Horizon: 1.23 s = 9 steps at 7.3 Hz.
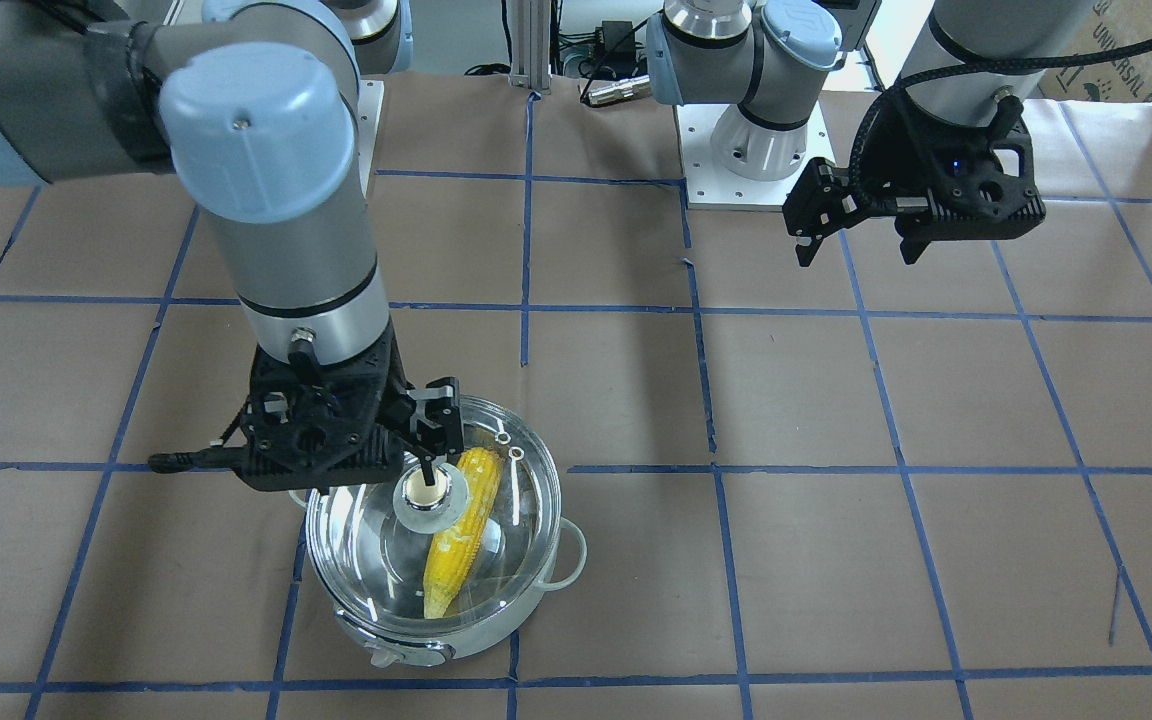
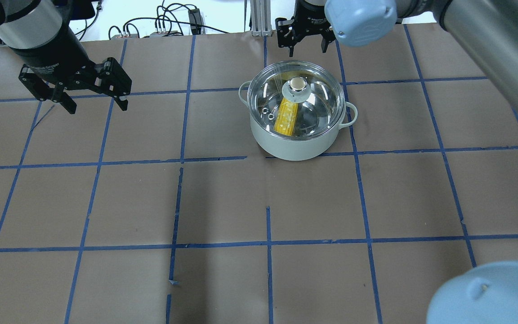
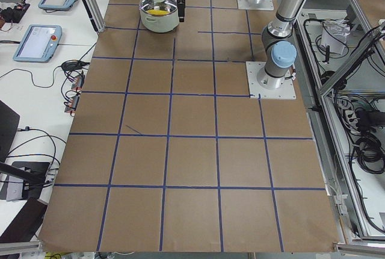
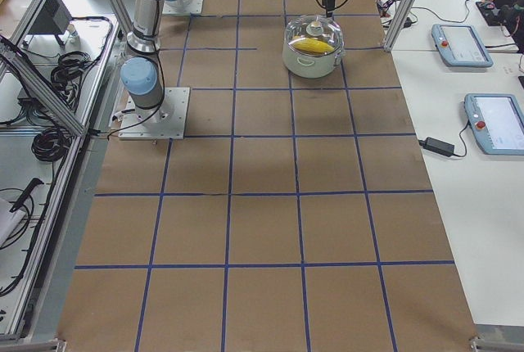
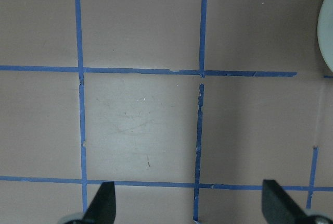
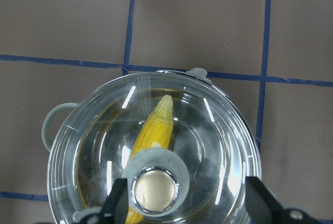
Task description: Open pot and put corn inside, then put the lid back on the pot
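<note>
The pot (image 2: 292, 146) is white outside and shiny steel inside. The corn (image 2: 286, 116) is yellow, with a paler tip. The lid (image 2: 324, 101) is clear glass with a steel rim and a beige knob (image 2: 296, 83). The counter (image 2: 223, 198) is brown, with a grid of blue lines. The left gripper (image 2: 97, 107) and the right gripper (image 6: 187, 203) are black.

One camera looks down from behind the robot (image 1: 756, 140), one faces it across the table (image 2: 106, 202), two watch from far off at each end, two wrist ones look straight down close up, and most show the pot (image 2: 292, 144).
</note>
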Each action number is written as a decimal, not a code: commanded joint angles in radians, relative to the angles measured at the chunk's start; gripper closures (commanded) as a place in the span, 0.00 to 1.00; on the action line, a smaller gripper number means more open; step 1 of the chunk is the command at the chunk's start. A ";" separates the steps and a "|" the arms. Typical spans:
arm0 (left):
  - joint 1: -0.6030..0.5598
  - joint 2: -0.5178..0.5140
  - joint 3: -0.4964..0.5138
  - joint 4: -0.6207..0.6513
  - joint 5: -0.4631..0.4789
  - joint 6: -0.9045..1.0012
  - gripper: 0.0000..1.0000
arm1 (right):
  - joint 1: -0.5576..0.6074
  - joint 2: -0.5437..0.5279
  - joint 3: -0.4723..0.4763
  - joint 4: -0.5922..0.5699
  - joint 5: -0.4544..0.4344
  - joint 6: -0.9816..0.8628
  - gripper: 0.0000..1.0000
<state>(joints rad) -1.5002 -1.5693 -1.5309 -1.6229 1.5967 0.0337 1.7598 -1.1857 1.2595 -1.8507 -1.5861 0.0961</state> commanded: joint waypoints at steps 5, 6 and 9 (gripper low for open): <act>0.000 0.002 -0.002 0.000 0.002 -0.002 0.00 | -0.192 -0.307 0.234 0.234 0.001 -0.124 0.00; 0.000 0.002 -0.002 0.000 0.003 -0.002 0.00 | -0.203 -0.305 0.225 0.231 0.003 -0.124 0.00; -0.002 0.002 -0.006 0.000 0.009 -0.002 0.00 | -0.203 -0.308 0.224 0.225 0.014 -0.110 0.00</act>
<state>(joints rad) -1.5005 -1.5678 -1.5347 -1.6230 1.6013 0.0329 1.5553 -1.4932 1.4817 -1.6228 -1.5767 -0.0212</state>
